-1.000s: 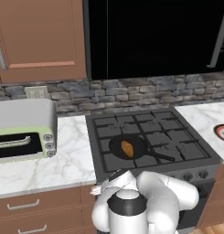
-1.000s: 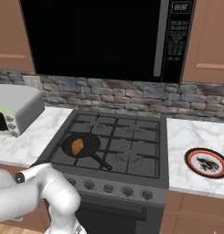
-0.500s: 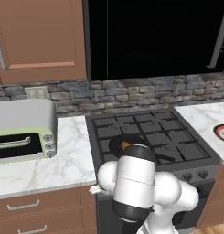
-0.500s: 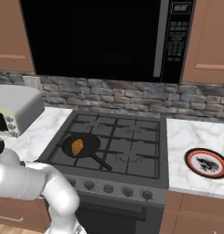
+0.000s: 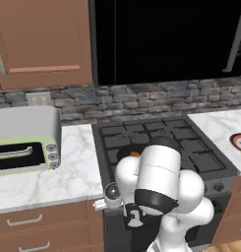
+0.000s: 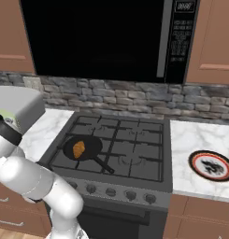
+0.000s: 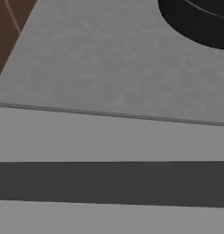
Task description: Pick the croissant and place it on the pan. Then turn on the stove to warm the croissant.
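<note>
The croissant (image 6: 79,149) lies in the black pan (image 6: 90,142) on the stove's (image 6: 134,144) front left burner, with the pan's handle pointing toward the front right. In the left base view my arm hides most of the pan, and only an orange sliver of the croissant (image 5: 135,154) shows. My gripper (image 5: 133,216) hangs low against the stove front, below the counter edge, and its fingers are hidden. The hand view is pressed close to the grey knob panel (image 7: 113,64), with one dark round knob (image 7: 200,20) at the upper right. A row of knobs (image 6: 130,194) runs along the stove front.
A pale green and grey toaster oven (image 5: 23,140) stands on the marble counter left of the stove. A white plate with a red rim (image 6: 211,165) lies on the right counter. A black microwave (image 6: 102,37) hangs above the stove, between wooden cabinets.
My arm has swung forward and its upper links have risen over the pan in the left base view. The hand has stayed low at the stove front. The croissant stays in the pan.
</note>
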### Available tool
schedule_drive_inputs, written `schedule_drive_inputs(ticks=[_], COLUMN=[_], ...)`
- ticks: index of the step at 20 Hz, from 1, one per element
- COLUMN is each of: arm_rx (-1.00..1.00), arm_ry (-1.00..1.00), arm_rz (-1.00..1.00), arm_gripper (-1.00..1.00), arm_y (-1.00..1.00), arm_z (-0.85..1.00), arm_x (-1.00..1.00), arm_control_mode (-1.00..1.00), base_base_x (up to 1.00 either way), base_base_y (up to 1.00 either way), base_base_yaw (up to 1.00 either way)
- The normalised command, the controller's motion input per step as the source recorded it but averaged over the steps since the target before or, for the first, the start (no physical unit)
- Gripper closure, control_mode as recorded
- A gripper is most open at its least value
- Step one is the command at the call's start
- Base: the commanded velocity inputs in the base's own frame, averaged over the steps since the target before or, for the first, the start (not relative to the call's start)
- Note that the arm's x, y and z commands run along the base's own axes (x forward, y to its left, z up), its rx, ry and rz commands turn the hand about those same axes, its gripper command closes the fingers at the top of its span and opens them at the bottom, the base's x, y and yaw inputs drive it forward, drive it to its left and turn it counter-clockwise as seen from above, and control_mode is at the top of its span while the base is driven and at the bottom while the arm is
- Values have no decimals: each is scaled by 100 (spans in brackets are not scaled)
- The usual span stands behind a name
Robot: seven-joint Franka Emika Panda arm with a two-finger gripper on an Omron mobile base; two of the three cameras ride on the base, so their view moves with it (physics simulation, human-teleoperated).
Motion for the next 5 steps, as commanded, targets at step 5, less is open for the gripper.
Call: schedule_drive_inputs(ticks=[5], arm_rx=[-50], arm_ry=[-2], arm_rz=[0], arm_gripper=[100], arm_y=[66], arm_z=[1], arm_x=[-100], arm_control_mode=[-100], base_base_x=[0], base_base_y=[0], base_base_yaw=[0])
